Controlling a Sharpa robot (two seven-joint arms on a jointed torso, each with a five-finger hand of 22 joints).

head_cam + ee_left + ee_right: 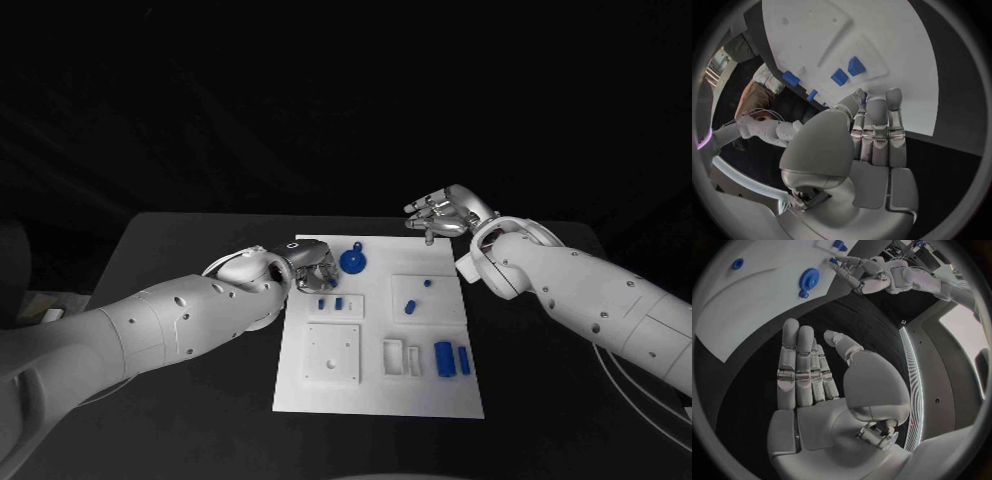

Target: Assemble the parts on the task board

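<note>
- The white task board (pixel 378 395) lies in the lower middle of the head view, on the black bench (pixel 188 420).
- The left robot hand (pixel 306 264) sits at the board's upper left edge, left of centre in the head view. Its fingers are drawn close together and point down onto the board; a small blue piece shows between thumb and finger in the left wrist view (pixel 870 135).
- The right robot hand (pixel 444 216) is held above the bench just beyond the board's upper right corner, right of centre in the head view. In the right wrist view (pixel 814 385) its fingers are straight, side by side, the thumb apart, and it holds nothing.
- A round blue part (pixel 353 262) with a small tab lies near the board's top edge, just right of the left robot hand.
- Two small blue blocks (pixel 330 303) stand side by side in a raised white plate below that hand.
- Two more blue pieces (pixel 417 297) lie on the square plate in the board's upper right.
- Two upright blue blocks (pixel 451 359) stand at the board's lower right, beside white slots (pixel 402 357).
- A plain white square plate (pixel 332 352) lies at the board's lower left.
</note>
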